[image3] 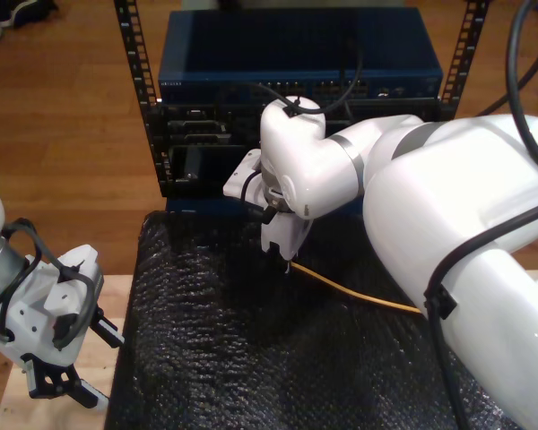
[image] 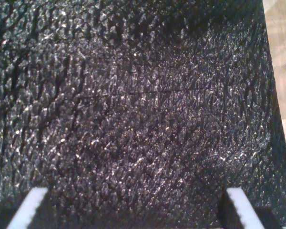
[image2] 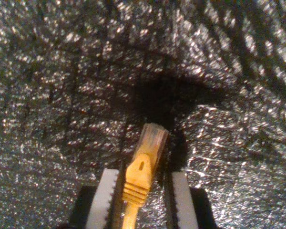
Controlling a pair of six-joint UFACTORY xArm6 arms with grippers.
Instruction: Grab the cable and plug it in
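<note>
Between the closed jaws of my second gripper [image2: 140, 200], cable [image2: 139, 179] plug points ahead, rack [image3: 296, 116] beyond at upper frame; my first gripper [image: 138, 210] open.

Dim, grainy wrist views; glinting highlights.

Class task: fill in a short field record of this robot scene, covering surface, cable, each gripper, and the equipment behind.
Surface: black bubbled mat
Cable: yellow-orange cable lying across the mat, its clear plug sticking out past the fingers
My second gripper: shut on the cable's yellow boot, above the mat
My first gripper: open, holding nothing, over the mat
Behind: blue rack unit with ports
Plugged in: not yet
</note>
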